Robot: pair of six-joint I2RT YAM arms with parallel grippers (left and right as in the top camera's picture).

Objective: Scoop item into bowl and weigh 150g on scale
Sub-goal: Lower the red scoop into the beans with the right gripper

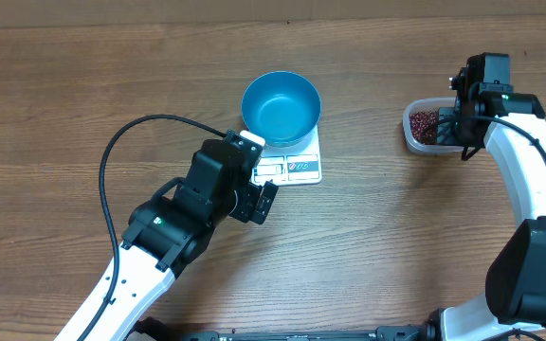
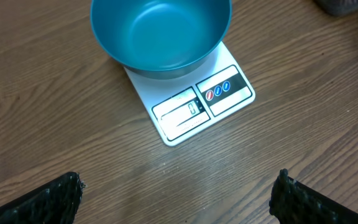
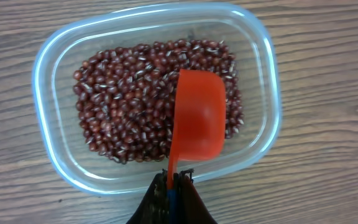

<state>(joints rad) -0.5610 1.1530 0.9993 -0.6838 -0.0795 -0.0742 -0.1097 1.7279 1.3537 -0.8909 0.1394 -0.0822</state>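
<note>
The blue bowl (image 1: 282,106) (image 2: 161,32) stands empty on the white scale (image 1: 300,167) (image 2: 201,104) at the table's middle. My left gripper (image 1: 257,196) (image 2: 178,196) hovers open just in front of the scale, nothing between its fingers. The dark red-brown beans (image 1: 426,122) (image 3: 132,102) lie in a clear plastic tub (image 1: 412,140) (image 3: 263,99) at the right. My right gripper (image 1: 462,121) (image 3: 173,182) is shut on the handle of an orange scoop (image 3: 197,118), whose empty cup hangs over the beans.
A black cable (image 1: 121,142) loops over the table left of my left arm. Bare wood surrounds the scale and the tub.
</note>
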